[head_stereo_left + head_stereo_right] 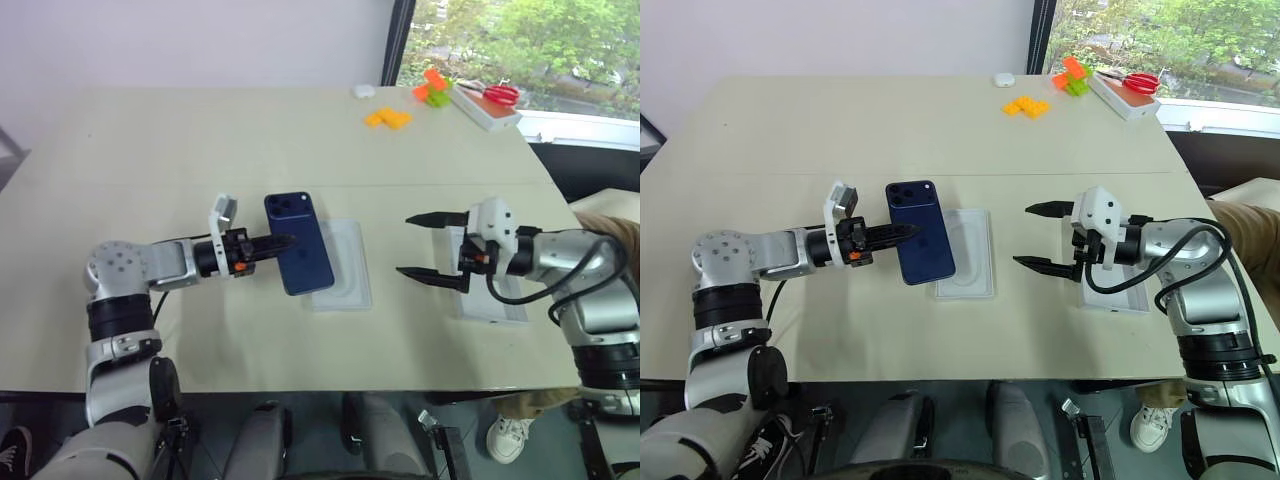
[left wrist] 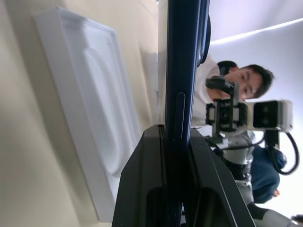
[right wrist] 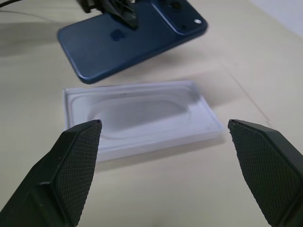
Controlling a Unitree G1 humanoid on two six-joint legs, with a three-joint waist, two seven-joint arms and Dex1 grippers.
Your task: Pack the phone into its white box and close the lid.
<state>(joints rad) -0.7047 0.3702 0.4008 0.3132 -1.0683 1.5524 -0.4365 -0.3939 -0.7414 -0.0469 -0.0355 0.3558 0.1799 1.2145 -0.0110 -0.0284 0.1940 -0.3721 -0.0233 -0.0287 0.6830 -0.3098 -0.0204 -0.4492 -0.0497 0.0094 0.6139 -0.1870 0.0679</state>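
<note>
Left gripper (image 1: pixel 270 246) clamped on phone (image 1: pixel 298 243), right gripper (image 1: pixel 432 246) jaws wide apart, empty. Keep phone flat, ease into white box (image 1: pixel 492 305) base.

A lab or office: large beige table (image 1: pixel 300 130) by a window (image 1: pixel 520 45).

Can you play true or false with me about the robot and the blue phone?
1. The left gripper is holding the phone. True.
2. The phone is lying flat on the table. False: it is held up in the air, above the thin white box base.
3. The right gripper is wide open with nothing in it. True.
4. The red-handled scissors are right next to the phone. False: they lie at the far corner of the table, near the window.
5. The phone's back with its cameras faces up. True.
</note>
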